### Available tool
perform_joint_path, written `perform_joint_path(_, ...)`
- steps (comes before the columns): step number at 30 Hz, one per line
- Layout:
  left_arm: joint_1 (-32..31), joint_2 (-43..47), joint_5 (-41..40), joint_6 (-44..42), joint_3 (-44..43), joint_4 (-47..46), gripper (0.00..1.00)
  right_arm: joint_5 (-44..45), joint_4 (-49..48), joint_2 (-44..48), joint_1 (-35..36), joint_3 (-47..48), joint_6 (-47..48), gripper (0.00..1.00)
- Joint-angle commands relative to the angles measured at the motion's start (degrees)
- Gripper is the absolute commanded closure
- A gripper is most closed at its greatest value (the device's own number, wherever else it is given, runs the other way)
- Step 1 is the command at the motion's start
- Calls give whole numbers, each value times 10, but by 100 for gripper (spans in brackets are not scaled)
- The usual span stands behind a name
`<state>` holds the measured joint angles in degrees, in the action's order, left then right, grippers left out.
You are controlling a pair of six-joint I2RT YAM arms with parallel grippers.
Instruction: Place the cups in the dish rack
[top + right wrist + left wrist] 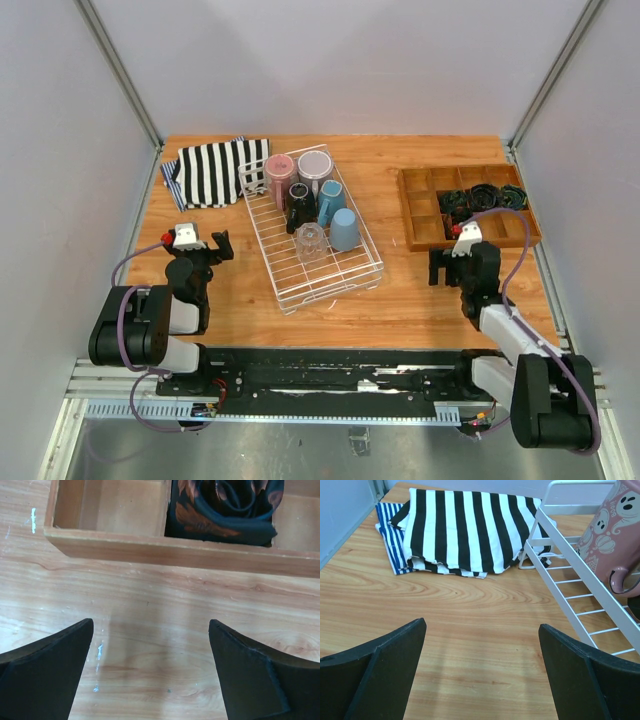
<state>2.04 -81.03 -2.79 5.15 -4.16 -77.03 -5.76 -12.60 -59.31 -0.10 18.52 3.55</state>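
The white wire dish rack (322, 284) lies at centre-left of the table. All six cups stand in it: the pink mug (279, 172), grey-lilac cup (315, 167), dark mug (300, 206), light blue tumbler (330, 201), blue-grey mug (345, 231) and clear glass (311, 241). My left gripper (198, 245) is open and empty, low over bare table left of the rack. In the left wrist view (482, 630) the rack's rim (560, 587) and the ghost-printed pink mug (615, 535) show at right. My right gripper (465, 256) is open and empty over bare wood (150, 625).
A black-and-white striped cloth (215, 170) lies at the back left, over a blue-striped one (387, 530). A brown wooden compartment tray (420, 215) at the back right holds dark rolled fabric (485, 197); its near wall (165, 550) is just ahead of my right gripper.
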Motion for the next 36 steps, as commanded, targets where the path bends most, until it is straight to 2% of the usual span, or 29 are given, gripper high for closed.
perform_joint_path(1, -3, 1, -7, -11, -4, -13, 0, 16, -306, 17, -10, -94, 14, 2)
perform_joint_path(6, -3, 1, -7, -11, -4, -13, 0, -4, -417, -58, -10, -113, 34, 2)
perform_joint_path(11, -3, 1, -7, -11, -4, -13, 0, -8, -429, -169, -9, -66, 36, 2)
perform_joint_path(14, -3, 1, -7, -11, -4, -12, 0, 3, -437, -203, -9, -53, 35, 2)
perform_joint_path(20, -3, 1, -7, -11, -4, -13, 0, 41, -423, -205, -8, -45, 16, 2)
perform_joint_path(36, -3, 1, -7, -11, -4, -14, 0, 42, -422, -202, -8, -47, 14, 2)
